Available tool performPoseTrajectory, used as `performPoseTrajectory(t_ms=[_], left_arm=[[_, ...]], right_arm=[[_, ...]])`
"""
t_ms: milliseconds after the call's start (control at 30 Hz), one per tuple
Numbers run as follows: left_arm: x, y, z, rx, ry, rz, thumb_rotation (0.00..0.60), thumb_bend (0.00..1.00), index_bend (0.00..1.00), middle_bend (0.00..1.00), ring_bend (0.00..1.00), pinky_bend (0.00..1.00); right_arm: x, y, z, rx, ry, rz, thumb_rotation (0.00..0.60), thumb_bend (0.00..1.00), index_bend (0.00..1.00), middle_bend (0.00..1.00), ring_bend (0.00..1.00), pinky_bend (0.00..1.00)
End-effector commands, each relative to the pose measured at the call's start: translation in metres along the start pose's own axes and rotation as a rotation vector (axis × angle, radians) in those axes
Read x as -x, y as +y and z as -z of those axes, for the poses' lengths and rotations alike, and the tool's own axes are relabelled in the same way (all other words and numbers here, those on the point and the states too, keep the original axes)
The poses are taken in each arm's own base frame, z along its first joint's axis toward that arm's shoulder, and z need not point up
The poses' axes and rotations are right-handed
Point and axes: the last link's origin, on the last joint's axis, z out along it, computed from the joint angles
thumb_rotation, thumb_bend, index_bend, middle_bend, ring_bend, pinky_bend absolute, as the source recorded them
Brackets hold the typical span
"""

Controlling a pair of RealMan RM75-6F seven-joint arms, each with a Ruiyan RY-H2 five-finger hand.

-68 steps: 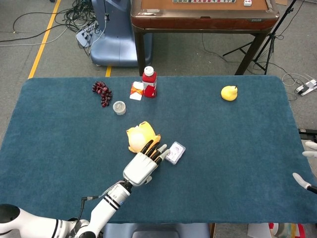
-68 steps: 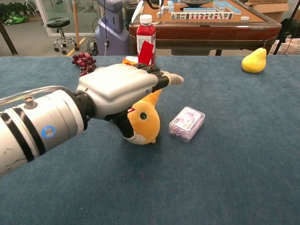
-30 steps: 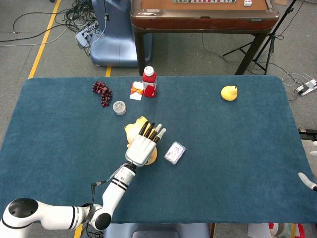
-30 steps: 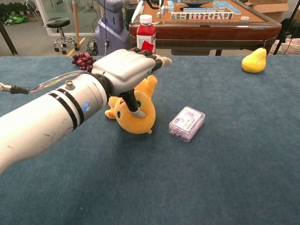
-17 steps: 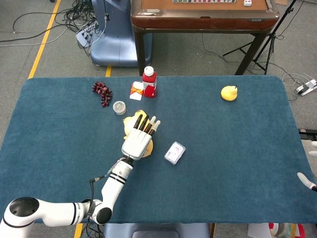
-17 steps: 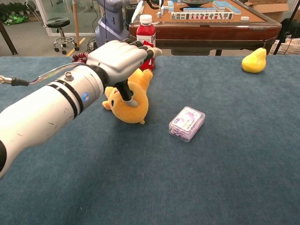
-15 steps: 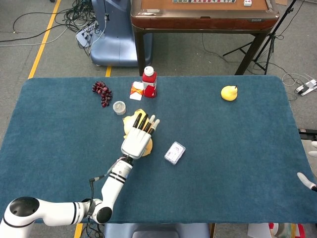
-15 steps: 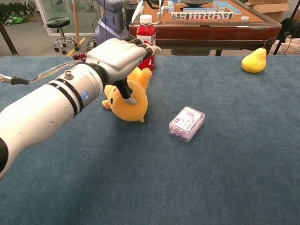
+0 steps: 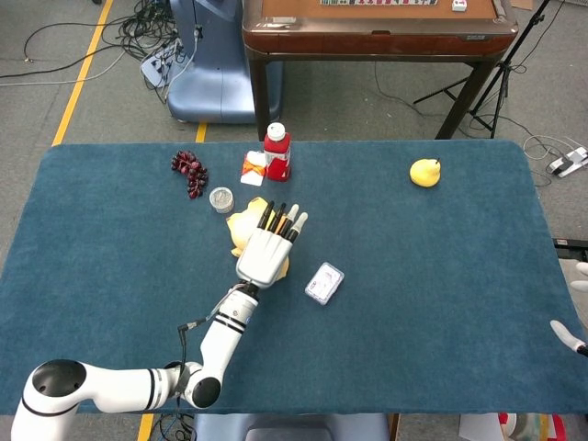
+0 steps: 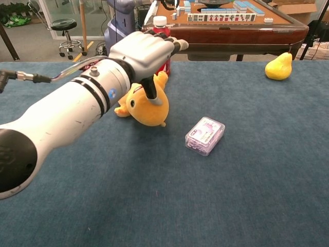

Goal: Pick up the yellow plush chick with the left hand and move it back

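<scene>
The yellow plush chick (image 9: 241,228) lies on its side on the blue cloth, left of centre. In the chest view the chick (image 10: 147,110) shows one eye and its beak points left. My left hand (image 9: 265,254) hovers over its right side with the fingers stretched out flat. From the chest view the left hand (image 10: 145,49) is above the chick, and its thumb (image 10: 152,92) hangs down against the plush body. No fingers wrap the chick. Only pale fingertips of my right hand (image 9: 571,336) show, spread apart, at the table's right edge.
Right of the chick lies a clear box (image 9: 324,282). Behind it are a small round tin (image 9: 220,198), dark grapes (image 9: 189,171), an orange packet (image 9: 253,168) and a red bottle (image 9: 277,152). A yellow pear (image 9: 424,172) sits far right. A brown table (image 9: 377,28) stands beyond.
The chick was pushed away from me towards the tin and bottle. In the last half second my left hand shifted right, still over it, and the chick shifted right with it on the cloth.
</scene>
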Motion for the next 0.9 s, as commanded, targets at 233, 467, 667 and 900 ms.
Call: performPoseTrajectory(t_ms=[233, 467, 667, 900], left_arm=[[0.004, 0.015, -0.008, 0.014, -0.017, -0.013, 0.6, 0.0, 0.0, 0.0, 0.0, 0.0], [0.001, 0.027, -0.015, 0.013, -0.001, -0.003, 0.6, 0.0, 0.0, 0.0, 0.0, 0.0], [0.0, 0.035, -0.02, 0.015, 0.002, -0.002, 0.6, 0.0, 0.0, 0.0, 0.0, 0.0], [-0.001, 0.029, -0.012, 0.014, 0.007, -0.024, 0.6, 0.0, 0.0, 0.0, 0.0, 0.0]], right_arm=[[-0.001, 0.001, 0.001, -0.001, -0.002, -0.005, 0.6, 0.0, 0.38, 0.28, 0.21, 0.45], [-0.004, 0.003, 0.002, 0.0, 0.013, -0.024, 0.6, 0.0, 0.38, 0.28, 0.21, 0.45], [-0.009, 0.006, 0.004, 0.004, 0.029, -0.033, 0.6, 0.0, 0.38, 0.28, 0.21, 0.45], [-0.009, 0.007, 0.004, 0.004, 0.026, -0.034, 0.6, 0.0, 0.38, 0.28, 0.21, 0.45]])
